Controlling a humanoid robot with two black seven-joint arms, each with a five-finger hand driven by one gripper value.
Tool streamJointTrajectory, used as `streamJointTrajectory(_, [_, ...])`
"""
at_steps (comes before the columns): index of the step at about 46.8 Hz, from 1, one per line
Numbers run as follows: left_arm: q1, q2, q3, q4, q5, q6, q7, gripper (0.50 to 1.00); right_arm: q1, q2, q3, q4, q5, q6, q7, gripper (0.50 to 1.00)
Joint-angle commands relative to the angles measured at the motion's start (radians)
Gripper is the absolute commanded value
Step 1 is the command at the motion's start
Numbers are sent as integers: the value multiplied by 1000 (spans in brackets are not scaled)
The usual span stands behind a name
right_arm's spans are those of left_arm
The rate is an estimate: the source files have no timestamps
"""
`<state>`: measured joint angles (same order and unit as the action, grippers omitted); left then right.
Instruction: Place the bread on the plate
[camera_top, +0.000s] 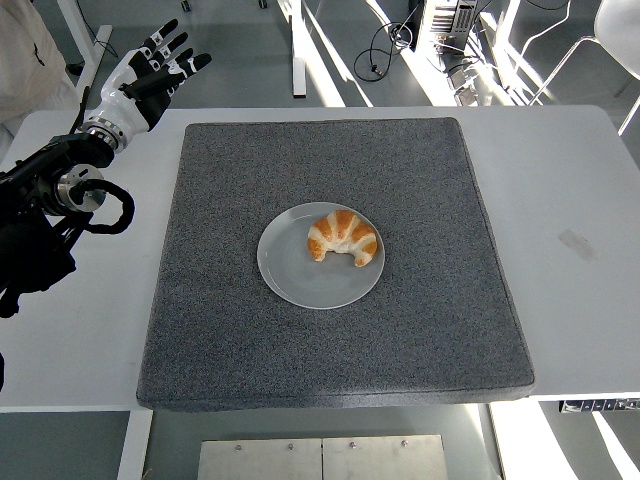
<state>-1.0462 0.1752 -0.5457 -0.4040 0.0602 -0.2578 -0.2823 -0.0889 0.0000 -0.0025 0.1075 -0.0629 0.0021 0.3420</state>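
Observation:
A golden croissant (344, 238) lies on the right part of a round grey plate (290, 270) in the middle of a dark grey mat (330, 260). My left hand (152, 68) hovers over the table's far left corner, well away from the plate, its fingers spread and holding nothing. The left arm (50, 200) comes in from the left edge. The right arm is out of view.
White table (570, 220) surrounds the mat. Beyond the far edge are table legs, cables and a chair base on the floor. A person's light clothing (30, 55) shows at the top left corner.

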Motion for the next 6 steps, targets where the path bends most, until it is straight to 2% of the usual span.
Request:
streamJointTrajectory(1, [0, -2, 0, -1, 0, 2, 0, 980, 1, 0, 1, 0, 0, -2, 0, 1000])
streamJointTrajectory(6, [0, -3, 0, -1, 0, 2, 0, 980, 3, 0, -1, 0, 0, -4, 0, 1000])
